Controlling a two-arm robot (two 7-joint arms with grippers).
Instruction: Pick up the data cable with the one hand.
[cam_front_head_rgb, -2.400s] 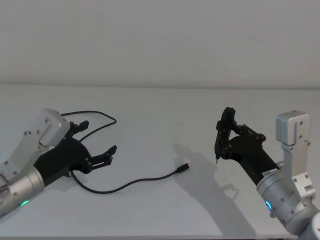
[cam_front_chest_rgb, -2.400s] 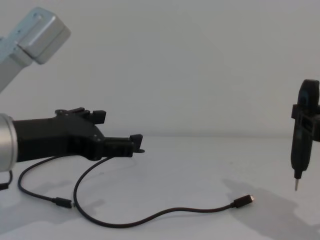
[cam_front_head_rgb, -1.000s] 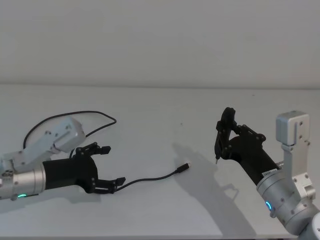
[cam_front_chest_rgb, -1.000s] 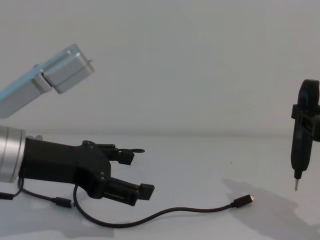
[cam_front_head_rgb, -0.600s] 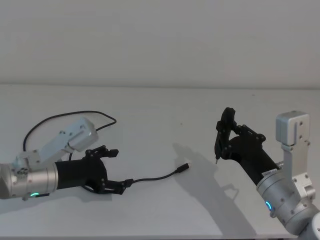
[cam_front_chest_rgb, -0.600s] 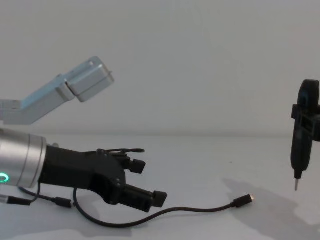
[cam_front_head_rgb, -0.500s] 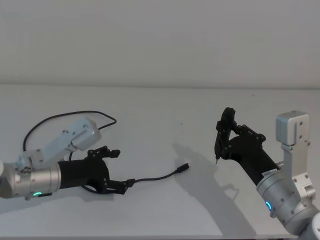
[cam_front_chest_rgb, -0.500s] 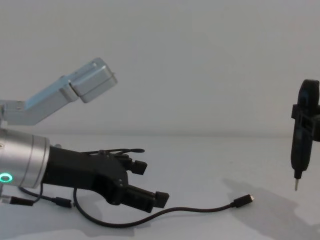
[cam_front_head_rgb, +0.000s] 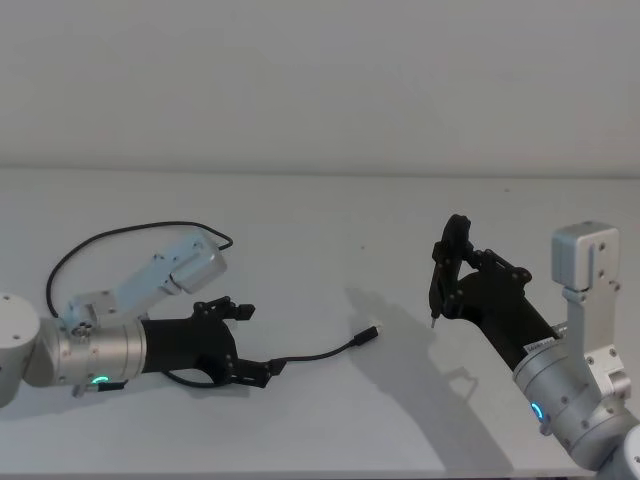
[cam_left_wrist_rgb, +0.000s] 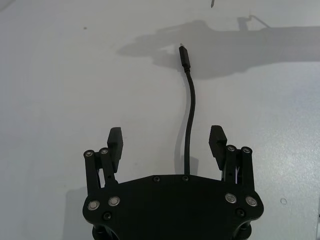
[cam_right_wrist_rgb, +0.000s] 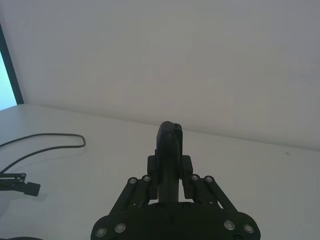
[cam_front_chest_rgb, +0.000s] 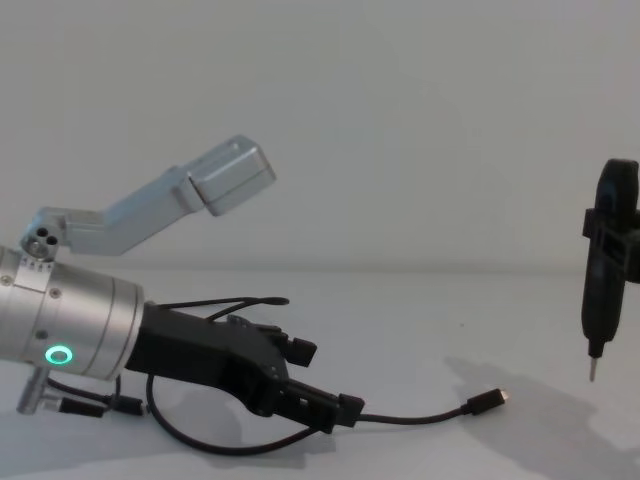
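The pick-up is only begun, by my reading: the data cable (cam_front_head_rgb: 318, 354) lies flat on the surface (cam_front_head_rgb: 330, 230), nothing is lifted, and closing and raising are left to do. Nearest, toward the near-left corner, the left arm lies stretched low and almost level, its silver wrist lit by a green ring, and the left claw (cam_front_head_rgb: 255, 340) points toward the middle of the surface. Its two fingers stand apart, one toward the near edge and one toward the far edge. In the left wrist view the cable comes out from under the palm and runs straight on between them, touching neither. Beyond the fingertips the cable curves on to its plug (cam_front_head_rgb: 370, 333), whose silver tip rests near the middle of the surface. Behind the claw the rest of the cord sweeps in a wide loop toward the left edge and farther back. Over the right part of the surface the right arm rises from the near-right corner, the right claw (cam_front_head_rgb: 458, 282) clamped on a dark pen-like tool (cam_front_head_rgb: 437, 295) held upright. Its thin tip is clear of the surface and apart from the plug.
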